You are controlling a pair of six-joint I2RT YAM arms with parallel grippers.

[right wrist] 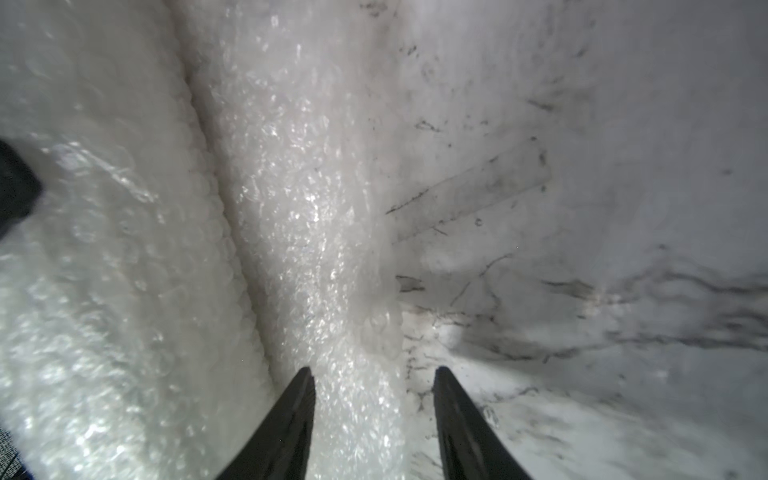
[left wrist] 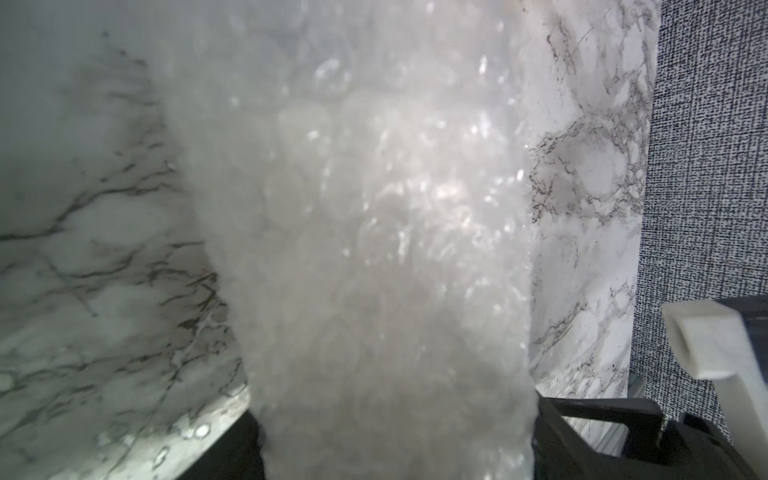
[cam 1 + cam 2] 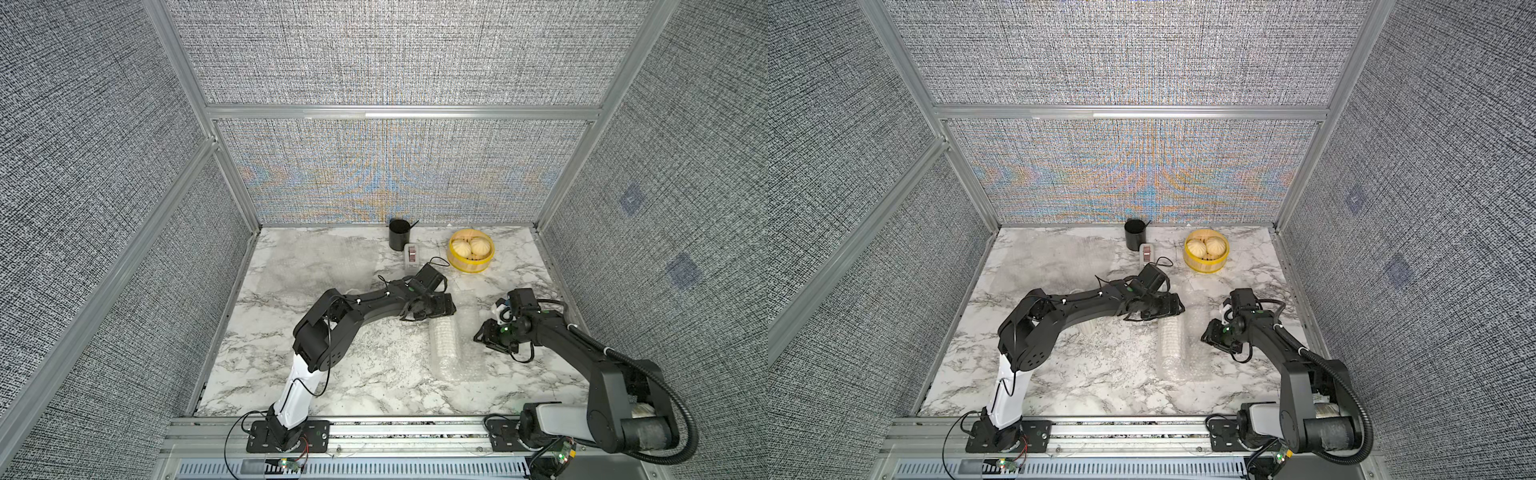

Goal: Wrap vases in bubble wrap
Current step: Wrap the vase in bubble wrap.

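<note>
The bubble wrap roll (image 3: 445, 345), vase likely inside, lies on the table (image 3: 332, 374). Our left gripper (image 3: 434, 313) straddles its far end, grip unclear; our right gripper (image 1: 374, 374) gapes over the flap (image 1: 345, 249). We should pin the roll, then pull the flap snug.

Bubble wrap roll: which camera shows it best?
Both top views: the whole roll lies on the table. Left wrist shows only a blurred close-up stretch; right wrist shows its side and a flat flap, ends cut off.
</note>
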